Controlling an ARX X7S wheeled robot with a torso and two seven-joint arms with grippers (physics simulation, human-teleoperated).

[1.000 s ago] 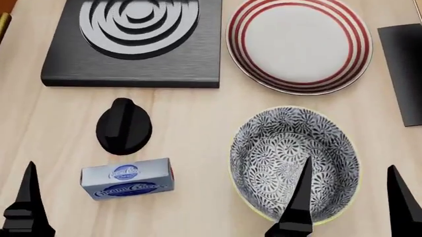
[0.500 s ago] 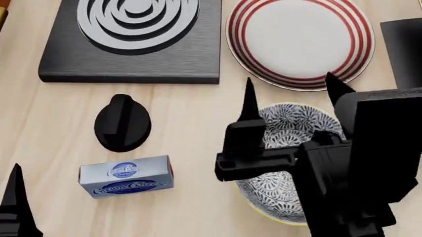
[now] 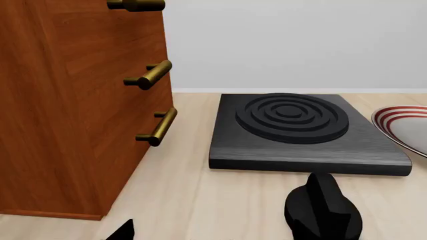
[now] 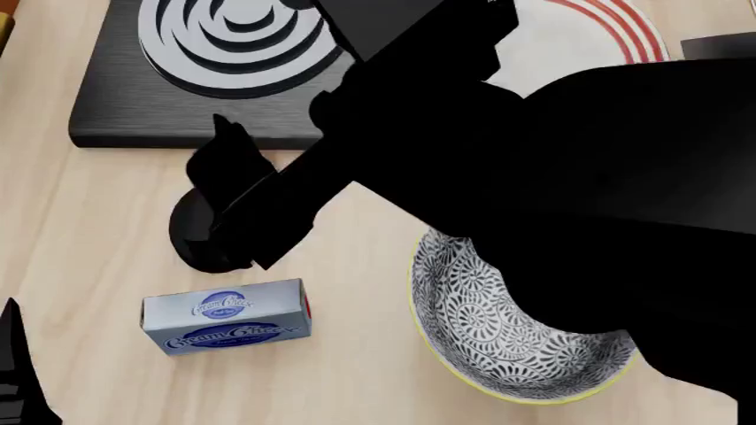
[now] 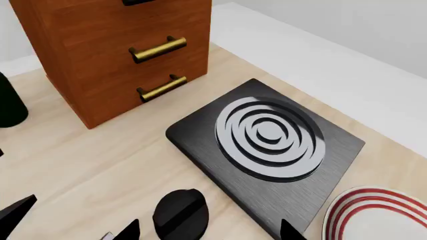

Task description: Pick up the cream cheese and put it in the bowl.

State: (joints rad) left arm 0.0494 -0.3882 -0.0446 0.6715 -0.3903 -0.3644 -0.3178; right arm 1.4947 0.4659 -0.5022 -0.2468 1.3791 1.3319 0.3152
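The cream cheese point(image 4: 225, 317), a pale blue box with a dark oval label, lies flat on the wooden table near the front left. To its right stands the blue-and-white patterned bowl point(image 4: 508, 341), and my right arm hides its far half. My right gripper point(image 4: 236, 190) hovers over the black knob behind the box. In the right wrist view the right gripper point(image 5: 208, 232) is open, its fingertips wide apart with nothing between them. Only one fingertip of my left gripper point(image 4: 14, 372) shows at the bottom left corner. The left gripper point(image 3: 213, 238) is open and empty in its wrist view.
A black knob point(image 4: 201, 239) sits just behind the cream cheese. Further back lies a dark stove plate point(image 4: 119, 97) with a ringed burner. A red-ringed white plate point(image 4: 614, 22) is at the back right. A wooden cabinet point(image 3: 67, 100) with brass handles stands at the left.
My right arm has swung up and to the left across the head view, covering the plate and part of the bowl. The cream cheese has not moved. The left gripper sits further left in view.
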